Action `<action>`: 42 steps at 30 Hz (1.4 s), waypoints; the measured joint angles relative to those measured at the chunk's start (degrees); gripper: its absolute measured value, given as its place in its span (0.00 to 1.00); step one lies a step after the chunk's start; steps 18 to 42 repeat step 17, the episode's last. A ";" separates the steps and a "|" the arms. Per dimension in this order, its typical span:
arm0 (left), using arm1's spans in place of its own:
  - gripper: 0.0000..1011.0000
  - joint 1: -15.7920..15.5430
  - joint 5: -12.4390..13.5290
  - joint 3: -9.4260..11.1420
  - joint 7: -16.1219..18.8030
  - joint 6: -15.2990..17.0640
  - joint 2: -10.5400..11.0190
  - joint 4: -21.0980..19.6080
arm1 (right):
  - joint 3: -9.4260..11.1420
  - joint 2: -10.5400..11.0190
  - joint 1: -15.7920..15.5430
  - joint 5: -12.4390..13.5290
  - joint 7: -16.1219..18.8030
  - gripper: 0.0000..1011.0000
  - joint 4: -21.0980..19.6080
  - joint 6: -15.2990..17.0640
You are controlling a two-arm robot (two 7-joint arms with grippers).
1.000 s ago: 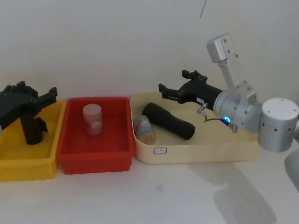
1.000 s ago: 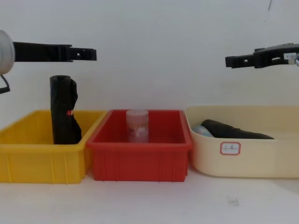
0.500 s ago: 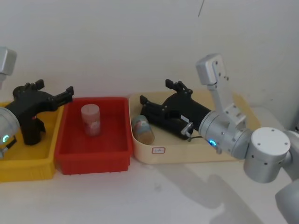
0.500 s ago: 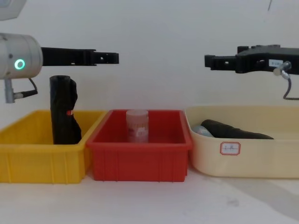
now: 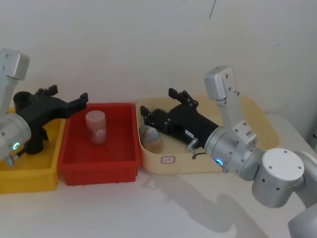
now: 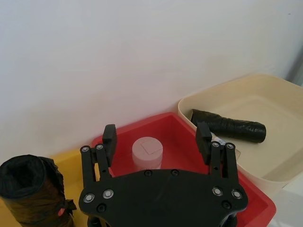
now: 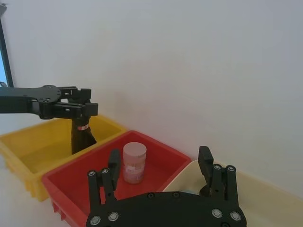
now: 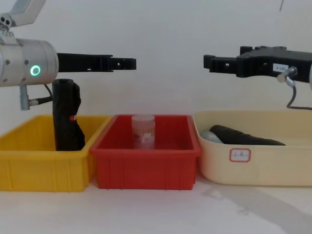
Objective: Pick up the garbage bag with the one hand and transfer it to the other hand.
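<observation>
Your left gripper (image 8: 127, 63) and right gripper (image 8: 210, 62) have swung in, the right one above the beige bin and the left one above the red bin (image 8: 146, 168), jaws open and empty, while the garbage bag (image 8: 67, 116) stands ungrasped in the yellow bin (image 8: 29, 165) beside it.

We see a plain white wall (image 8: 165, 29) behind — thin dark crack near its top — and a white tabletop (image 8: 156, 214) with soft shadows.
</observation>
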 joint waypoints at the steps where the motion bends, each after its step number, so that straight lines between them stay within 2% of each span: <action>1: 0.99 0.00 0.00 0.00 0.00 0.00 0.00 0.00 | 0.00 -0.03 -0.13 -0.02 -0.05 0.99 -0.13 -0.05; 16: 0.99 -0.55 0.18 0.46 -0.53 -0.26 -0.56 0.92 | 0.00 -0.39 -1.27 -0.15 -0.51 0.99 -1.24 -0.56; 42: 0.99 -0.56 0.19 0.47 -0.54 -0.26 -0.57 0.95 | 0.00 -0.39 -1.29 -0.15 -0.53 0.99 -1.27 -0.57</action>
